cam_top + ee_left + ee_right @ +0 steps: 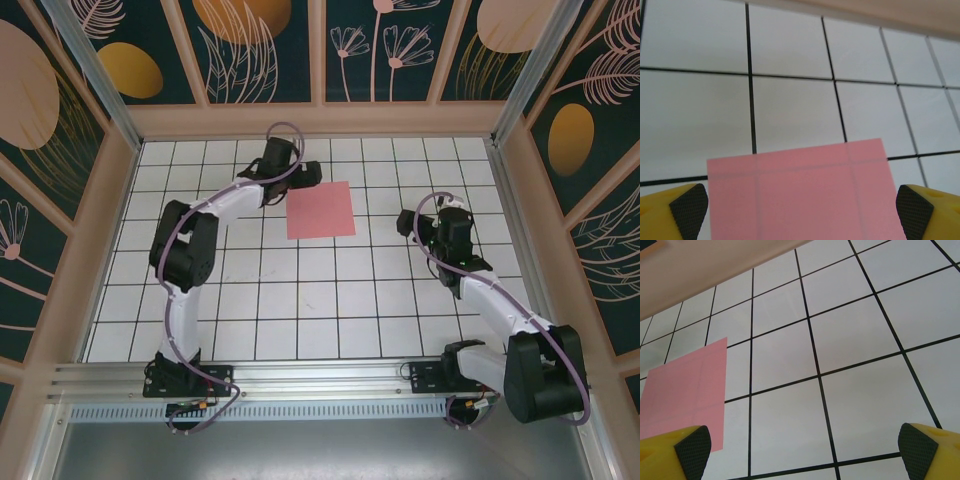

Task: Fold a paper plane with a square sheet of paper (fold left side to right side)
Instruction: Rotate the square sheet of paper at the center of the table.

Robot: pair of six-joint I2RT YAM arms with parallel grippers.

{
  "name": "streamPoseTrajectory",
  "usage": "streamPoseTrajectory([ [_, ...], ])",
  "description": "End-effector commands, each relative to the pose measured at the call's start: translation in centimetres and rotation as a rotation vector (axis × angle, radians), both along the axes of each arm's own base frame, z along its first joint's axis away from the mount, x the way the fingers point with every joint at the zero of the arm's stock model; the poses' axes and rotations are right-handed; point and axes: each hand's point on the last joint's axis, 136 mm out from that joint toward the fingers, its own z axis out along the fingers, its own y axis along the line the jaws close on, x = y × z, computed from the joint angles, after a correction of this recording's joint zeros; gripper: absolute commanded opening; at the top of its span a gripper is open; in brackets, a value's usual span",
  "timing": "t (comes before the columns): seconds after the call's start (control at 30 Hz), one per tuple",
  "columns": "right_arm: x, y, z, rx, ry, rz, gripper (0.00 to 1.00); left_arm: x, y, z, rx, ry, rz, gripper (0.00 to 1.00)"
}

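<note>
The left wrist view cuts off the near side of the square sheet of paper (800,195). The right wrist view cuts its left side, and we see a fingertip (692,452) covering part of its lower edge.

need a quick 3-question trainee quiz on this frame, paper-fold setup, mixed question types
1. Fill in: the left gripper and the right gripper both stand ____.
2. Which gripper is nearer the square sheet of paper? A left, B right, C equally near.
3. True or false: the sheet is already folded into a triangle.
Key: 1 open; 2 A; 3 false.
</note>
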Motion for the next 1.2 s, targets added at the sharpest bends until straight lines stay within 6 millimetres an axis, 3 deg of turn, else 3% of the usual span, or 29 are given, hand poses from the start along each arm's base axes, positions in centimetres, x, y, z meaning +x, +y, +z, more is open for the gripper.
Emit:
streamPoseTrajectory([
  [0.0, 0.5, 0.0, 0.9, -0.002, -0.006, -0.020, 0.99, -0.4, 0.4, -2.4, 0.110, 0.096, 0.007, 0.99],
  [0.23, 0.7, 0.3, 0.1, -0.004, 0.029, -0.008, 0.99, -1.1, -1.4, -6.1, 0.120, 0.233, -0.046, 0.98],
  [0.47, 1.0, 0.9, -0.2, -0.002, 0.048, 0.009, 0.99, -2.4, -2.4, -8.2, 0.102, 0.322, -0.089, 0.98],
  [0.7, 1.0, 1.3, -0.5, -0.005, 0.069, 0.021, 0.99, -4.6, -2.3, -9.6, 0.122, 0.383, -0.113, 0.98],
  [1.17, -0.3, 2.4, -1.6, 0.069, 0.116, 0.052, 0.99, -13.4, -2.5, -9.4, 0.155, 0.404, -0.200, 0.98],
])
